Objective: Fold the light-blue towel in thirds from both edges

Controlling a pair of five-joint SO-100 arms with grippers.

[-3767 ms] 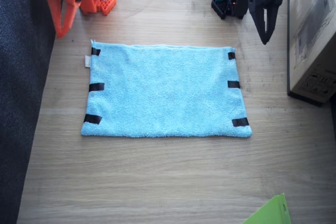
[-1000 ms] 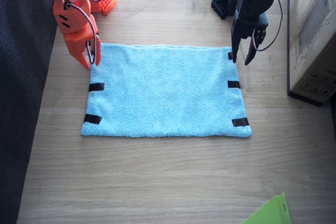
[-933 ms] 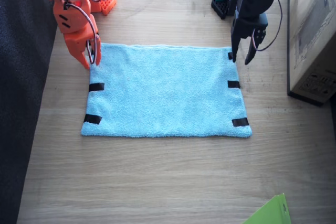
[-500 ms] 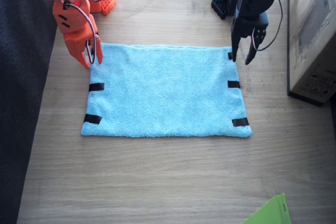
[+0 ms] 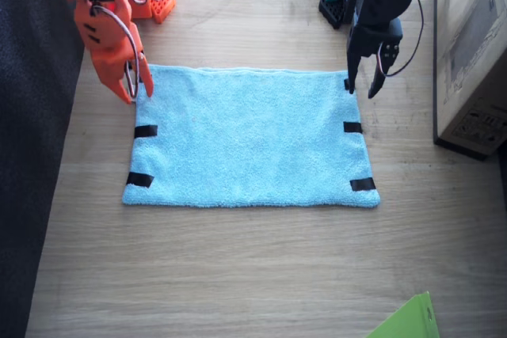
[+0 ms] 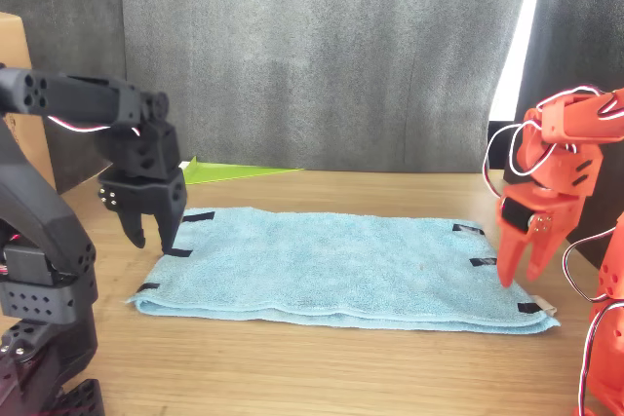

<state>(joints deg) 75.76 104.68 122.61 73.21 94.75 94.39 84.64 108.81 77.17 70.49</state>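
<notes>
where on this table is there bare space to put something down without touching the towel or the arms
The widest bare wood runs along the table edge below the light-blue towel, up to the lime-green sheet corner. A narrower strip lies between the towel and the cardboard box. The towel's far corners are crowded by the right gripper and left gripper.

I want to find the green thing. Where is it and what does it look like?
Look at the wooden table with the light-blue towel on it. At the table's edge, away from the arms, pokes in a lime-green sheet corner: flat, pointed, the only green thing there.
</notes>
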